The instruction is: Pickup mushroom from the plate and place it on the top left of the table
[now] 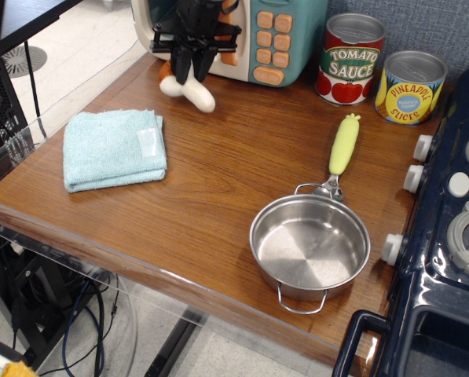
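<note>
The plush mushroom (188, 89), with an orange-brown cap and a creamy white stem, hangs tilted in my gripper (188, 69) low over the far left of the wooden table (234, 181), just in front of the toy microwave. I cannot tell whether the stem tip touches the wood. The black gripper is shut on the mushroom's cap end. The plate, a shiny steel pot (309, 245) with two wire loop handles, stands empty at the front right of the table.
A folded light blue cloth (113, 148) lies at the left. A yellow-green handled spoon (342, 151) lies behind the pot. Tomato sauce can (349, 60) and pineapple can (410, 86) stand at the back right. A toy microwave (258, 39) stands at the back; a dark blue toy stove (446, 236) borders the right.
</note>
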Available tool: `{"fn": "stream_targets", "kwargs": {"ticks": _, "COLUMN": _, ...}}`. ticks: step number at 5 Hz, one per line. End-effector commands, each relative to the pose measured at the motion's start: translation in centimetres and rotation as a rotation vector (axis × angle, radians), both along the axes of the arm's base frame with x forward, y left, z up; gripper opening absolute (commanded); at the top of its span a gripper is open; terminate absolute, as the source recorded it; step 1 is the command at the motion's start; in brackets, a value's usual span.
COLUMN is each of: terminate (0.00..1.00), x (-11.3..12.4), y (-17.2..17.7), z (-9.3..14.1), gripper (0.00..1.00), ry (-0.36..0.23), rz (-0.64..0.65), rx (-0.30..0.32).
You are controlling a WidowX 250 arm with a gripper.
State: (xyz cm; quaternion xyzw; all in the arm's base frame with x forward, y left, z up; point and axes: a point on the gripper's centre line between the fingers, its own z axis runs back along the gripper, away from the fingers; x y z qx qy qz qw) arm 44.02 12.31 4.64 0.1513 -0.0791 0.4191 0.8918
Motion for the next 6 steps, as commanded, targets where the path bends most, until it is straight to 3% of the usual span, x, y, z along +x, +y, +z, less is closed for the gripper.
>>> {"fn": "stream_targets", "kwargs": {"ticks": 1, "terminate": 0.00, "x": -0.2, "y": 0.9, "z": 2.1, "gripper": 1.00, "ry": -0.049, "rz": 0.022, "rx": -0.011}}
{"fn": "stream_targets", "kwargs": {"ticks": 3, "terminate": 0.00, "x": -0.3, "y": 0.2, "z": 2.8, "gripper": 1.00, "ry": -0.041, "rz": 0.004, "rx": -0.014}}
{"fn": "stream_targets", "kwargs": {"ticks": 5, "terminate": 0.00, "x": -0.3, "y": -0.6, "z": 4.7, "gripper": 1.00, "ry": -0.096, "rz": -0.029, "rx": -0.033}}
{"fn": "stream_targets", "kwargs": {"ticks": 6, "terminate": 0.00, "x": -1.2, "y": -1.6, "z": 7.5, "gripper": 1.00, "ry": -0.160, "rz": -0.056, "rx": -0.027}}
